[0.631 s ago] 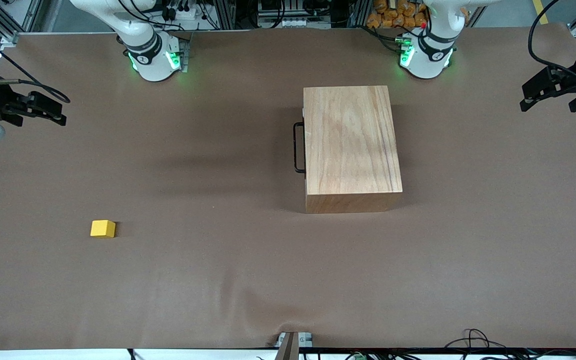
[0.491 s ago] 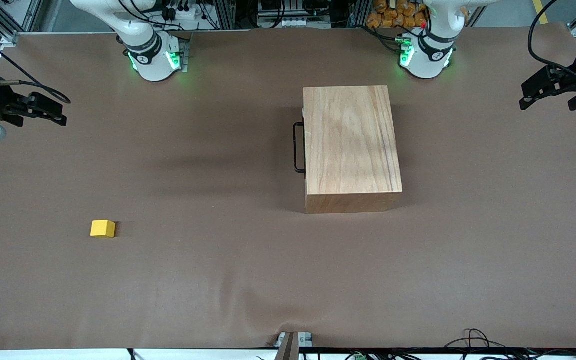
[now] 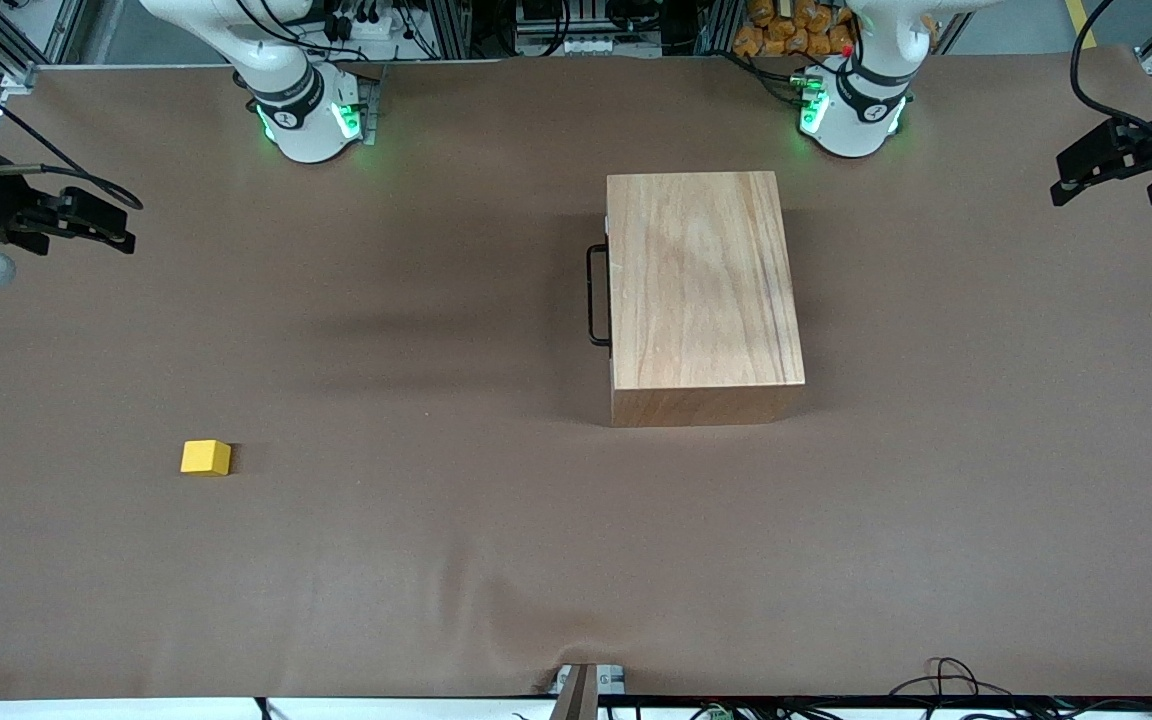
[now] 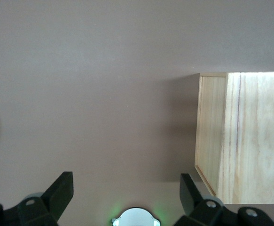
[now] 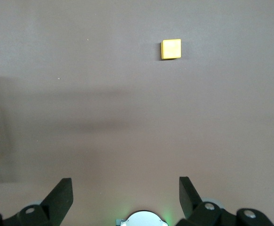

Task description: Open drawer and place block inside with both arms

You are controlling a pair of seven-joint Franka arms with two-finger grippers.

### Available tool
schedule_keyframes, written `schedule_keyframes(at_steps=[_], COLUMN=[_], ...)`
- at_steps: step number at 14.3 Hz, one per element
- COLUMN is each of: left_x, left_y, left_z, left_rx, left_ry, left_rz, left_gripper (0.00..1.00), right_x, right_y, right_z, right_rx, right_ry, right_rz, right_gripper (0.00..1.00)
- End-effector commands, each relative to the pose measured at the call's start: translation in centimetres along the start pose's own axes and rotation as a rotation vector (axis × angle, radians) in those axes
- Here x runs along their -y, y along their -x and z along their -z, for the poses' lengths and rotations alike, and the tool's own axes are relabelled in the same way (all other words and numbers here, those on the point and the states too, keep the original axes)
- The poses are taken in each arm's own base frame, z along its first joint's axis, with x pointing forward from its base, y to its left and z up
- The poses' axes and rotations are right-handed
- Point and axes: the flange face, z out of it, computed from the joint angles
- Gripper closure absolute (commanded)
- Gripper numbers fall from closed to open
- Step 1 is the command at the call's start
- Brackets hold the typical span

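Since the earlier frame, the left tool has moved level toward the upper right corner of the front view, while the right tool has shifted only slightly at the upper left edge. Both tools hang over bare brown bench with fingers spread wide, gripping nothing. At center right of the frame the wooden box sits on the bench, its drawer closed, with the black loop handle facing the right arm's end. In the lower left, the yellow block lies alone on the bench, well apart from box and tools.
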Motion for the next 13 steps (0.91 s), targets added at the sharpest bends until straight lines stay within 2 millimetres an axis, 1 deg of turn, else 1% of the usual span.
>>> schedule_keyframes(at_steps=[1,4,5,7,10,11,12,13], left_x=[-0.2,-0.4,-0.2,-0.8,-1.8,-3.2,-5.0,-6.3], left_y=[-0.1,-0.2,-0.6,-0.8,-2.0,-2.7,-3.3,-3.7], left_z=[0.5,1.0,0.6,0.8,0.4,-0.1,-0.4,-0.2], left_rx=[0.007,-0.003,0.004,0.000,0.003,0.014,0.015,0.008], left_ry=[-0.006,0.002,0.005,0.005,0.009,0.009,0.008,0.012], left_rz=[-0.005,-0.006,-0.004,-0.014,0.002,-0.022,-0.056,-0.079], left_gripper=[0.00,0.00,0.00,0.00,0.00,0.00,0.00,0.00], right_x=[-0.2,-0.1,-0.1,-0.1,-0.2,-0.1,0.0,0.0], right_y=[-0.1,-0.1,-0.2,-0.2,-0.4,-0.5,-0.8,-0.8], right_z=[0.0,-0.1,-0.2,-0.4,-0.6,-0.8,-1.1,-1.1], right_rx=[0.006,0.003,0.005,0.010,0.014,0.016,0.022,0.022], right_ry=[0.000,0.000,0.000,0.002,0.001,0.002,0.002,0.003], right_rz=[0.004,0.006,0.006,0.005,0.004,0.005,0.003,0.002], right_gripper=[0.00,0.00,0.00,0.00,0.00,0.00,0.00,0.00])
